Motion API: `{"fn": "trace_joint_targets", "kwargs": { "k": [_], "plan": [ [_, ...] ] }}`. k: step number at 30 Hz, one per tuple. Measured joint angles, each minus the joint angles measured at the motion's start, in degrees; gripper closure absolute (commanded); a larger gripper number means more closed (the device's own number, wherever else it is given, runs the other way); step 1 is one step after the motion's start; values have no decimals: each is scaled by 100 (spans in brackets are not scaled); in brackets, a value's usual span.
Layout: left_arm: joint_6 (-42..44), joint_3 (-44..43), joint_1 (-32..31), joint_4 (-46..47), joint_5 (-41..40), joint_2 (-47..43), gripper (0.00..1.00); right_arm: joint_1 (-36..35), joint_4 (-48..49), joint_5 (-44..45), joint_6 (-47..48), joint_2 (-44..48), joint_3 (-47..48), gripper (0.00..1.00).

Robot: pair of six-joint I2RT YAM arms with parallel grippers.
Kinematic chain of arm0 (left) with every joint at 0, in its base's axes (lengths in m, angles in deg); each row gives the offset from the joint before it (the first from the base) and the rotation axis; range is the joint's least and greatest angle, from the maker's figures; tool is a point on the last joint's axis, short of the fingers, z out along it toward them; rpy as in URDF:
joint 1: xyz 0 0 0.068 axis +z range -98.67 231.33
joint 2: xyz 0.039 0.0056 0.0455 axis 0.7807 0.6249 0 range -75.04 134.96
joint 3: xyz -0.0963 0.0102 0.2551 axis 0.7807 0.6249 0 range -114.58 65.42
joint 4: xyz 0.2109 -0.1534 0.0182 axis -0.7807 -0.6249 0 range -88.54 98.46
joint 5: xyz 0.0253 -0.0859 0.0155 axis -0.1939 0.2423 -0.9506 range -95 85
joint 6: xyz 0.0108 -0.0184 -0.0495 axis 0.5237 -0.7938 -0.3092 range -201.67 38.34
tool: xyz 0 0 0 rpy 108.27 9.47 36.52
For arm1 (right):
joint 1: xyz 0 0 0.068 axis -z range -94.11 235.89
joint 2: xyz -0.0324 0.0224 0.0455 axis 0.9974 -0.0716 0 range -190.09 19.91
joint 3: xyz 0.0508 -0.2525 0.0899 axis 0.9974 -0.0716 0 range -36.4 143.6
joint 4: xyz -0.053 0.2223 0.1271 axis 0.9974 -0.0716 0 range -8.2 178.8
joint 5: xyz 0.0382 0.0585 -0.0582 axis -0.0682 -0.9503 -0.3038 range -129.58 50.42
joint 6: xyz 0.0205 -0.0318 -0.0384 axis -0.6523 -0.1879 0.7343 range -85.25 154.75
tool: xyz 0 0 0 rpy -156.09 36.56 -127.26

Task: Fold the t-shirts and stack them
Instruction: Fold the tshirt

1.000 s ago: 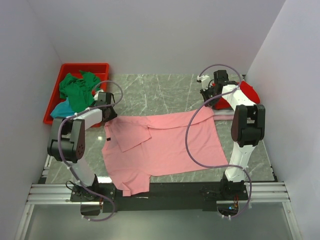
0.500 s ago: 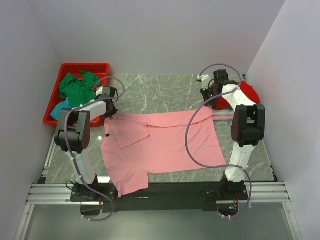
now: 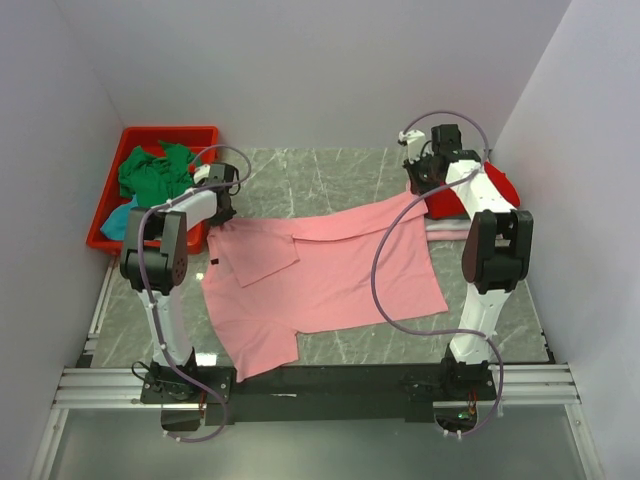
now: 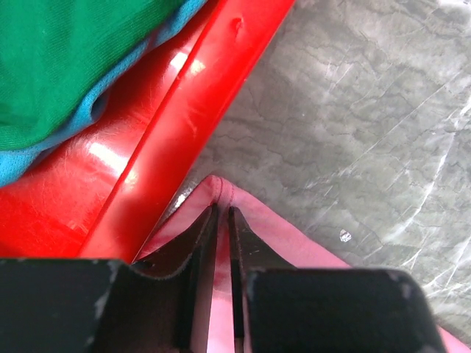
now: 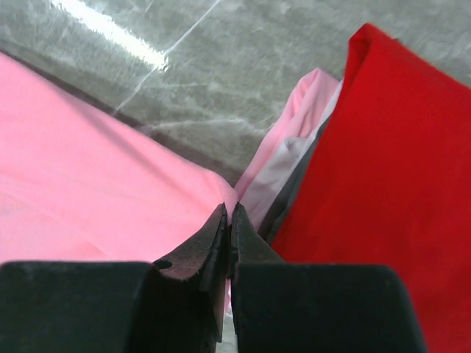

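Nearest, toward the arm bases from both hands: salmon pink short-sleeved cloth t-shirt point(image 3: 320, 285), lying spread on the grey marble tabletop point(image 3: 330, 172), one sleeve reaching close to the near edge. Stretched along its far edge from one hand to the other, with a folded flap just on the near side of the left hand.

At the far left corner of this t-shirt: left hand point(image 3: 222, 218), pressed almost together and pinching a thin fold of the pink cloth. In the left wrist view, a narrow pink strip between the dark fingers point(image 4: 193, 243), and the corner of the cloth just past the tips.

At the far right corner: right hand point(image 3: 420, 192), pressed together on the pink edge, the cloth meeting the fingertips point(image 5: 213, 232) in the right wrist view.

Just to the left of the left hand, very near the pinched corner: red plastic bin point(image 3: 168, 133), holding a crumpled green t-shirt point(image 3: 152, 180) on top of a teal t-shirt point(image 3: 120, 216).

Just to the right of the right hand: red t-shirt point(image 3: 497, 186), lying upon a pale pink t-shirt point(image 5: 309, 110). Close beside the pinched corner; cannot tell whether touching it.
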Motion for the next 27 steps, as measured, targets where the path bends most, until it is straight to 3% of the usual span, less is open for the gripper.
{"fn": "trace_joint_targets", "kwargs": {
  "k": [16,20,21,24,27],
  "plan": [
    [4,-581,0,-258,-9,365,83,-17,2,297,-186,-914,1534,100],
    [24,-772,0,-308,111,450,81,-44,-7,420,-225,-1091,1681,77],
    [35,-782,0,-308,170,452,79,-48,-7,452,-229,-1108,1698,65],
    [96,-791,0,-254,498,428,70,-76,11,551,-245,-1110,1766,51],
    [122,-752,-2,-164,901,258,62,-103,85,577,-282,-1069,1764,46]
  ]
}}
